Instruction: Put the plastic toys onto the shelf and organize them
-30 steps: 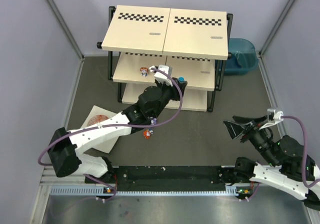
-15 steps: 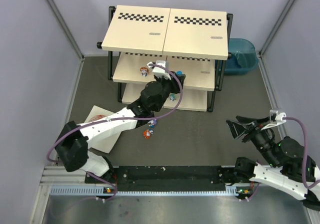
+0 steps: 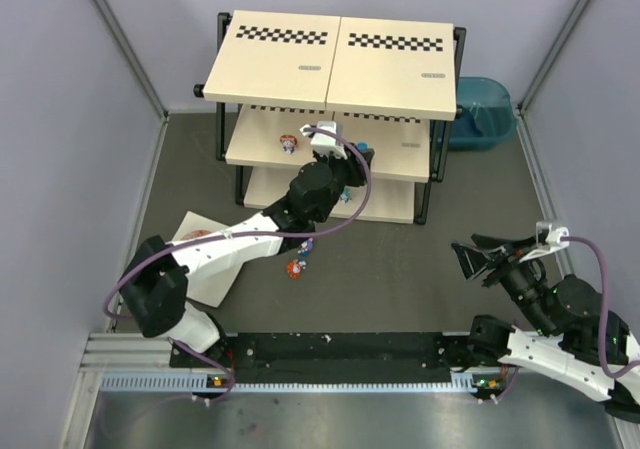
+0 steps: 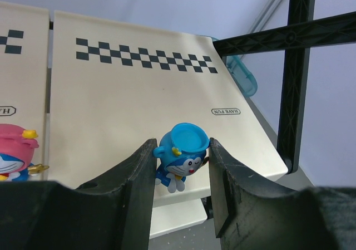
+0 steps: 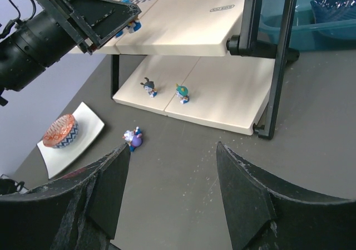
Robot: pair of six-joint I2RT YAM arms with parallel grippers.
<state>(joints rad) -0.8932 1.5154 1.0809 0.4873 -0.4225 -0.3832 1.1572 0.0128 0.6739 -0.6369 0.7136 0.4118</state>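
A: Locating the shelf point(image 4: 139, 94): which tier lies nearest?
B: Middle tier, beneath the left tool point(image 4: 181, 169), upper centre of frame.
A: Tool states?
B: Left clenched on the blue toy point(image 4: 182, 160), long axis roughly upright over the front edge. Right tool point(image 3: 465, 252) released, well apart.

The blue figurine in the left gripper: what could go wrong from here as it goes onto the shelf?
1. The blue figurine hangs tilted in the left gripper, near the middle board's front edge; released so, it may topple or fall off.
2. The top board lies just above that gripper; a steep lift out may strike it.
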